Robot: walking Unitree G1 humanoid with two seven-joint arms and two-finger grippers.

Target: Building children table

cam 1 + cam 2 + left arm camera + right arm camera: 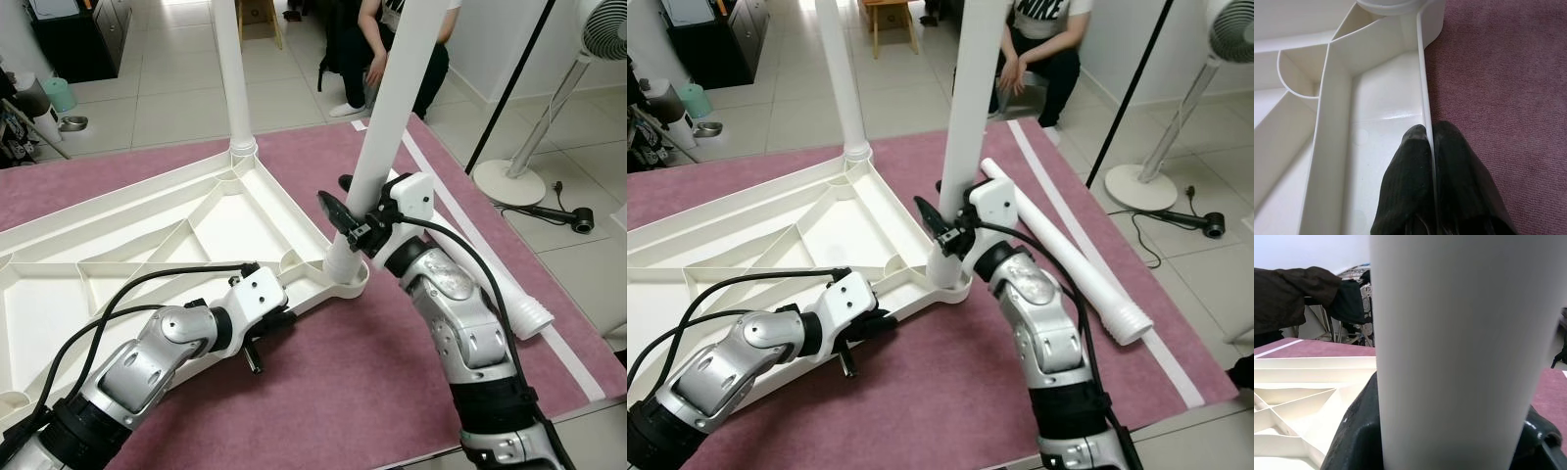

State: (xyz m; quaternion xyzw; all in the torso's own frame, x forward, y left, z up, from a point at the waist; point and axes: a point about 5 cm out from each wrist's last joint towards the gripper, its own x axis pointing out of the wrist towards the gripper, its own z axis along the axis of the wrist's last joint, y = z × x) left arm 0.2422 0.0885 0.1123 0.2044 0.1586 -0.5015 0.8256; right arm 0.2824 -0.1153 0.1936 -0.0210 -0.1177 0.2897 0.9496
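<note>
Two white legs already stand in the upside-down white tabletop [147, 235], which lies on the pink mat [372, 382]. One leg is the far leg [231, 69], at about 12 o'clock. The other is the near leg [387, 127], at the corner close to the robot, and it leans a little toward 1 o'clock.

The right gripper [355, 227] is clamped around the near leg, low down, just above the round socket [345, 279]. The left gripper [263, 328] is pinched on the thin edge wall [1425, 98] of the tabletop, with one finger on each side, close to the same corner.

The step looks like fixing this leg into its hole. To do it well, the robot should probably stand the leg up straight first, because a leaning leg may jam. The left gripper should hold the tabletop down so it does not spin or slide on the mat. Then the right gripper can push and turn the leg gently.

One more spare leg [1058, 245] lies on the mat at about 3 o'clock, near the white stripe [573, 362]. The right arm's elbow is near it and could bump it. A person [1038, 49] sits at 1 o'clock, well apart. A fan [549, 108] stands on the floor past the mat. A black cable [470, 255] loops along the right arm and could catch on the leg.
</note>
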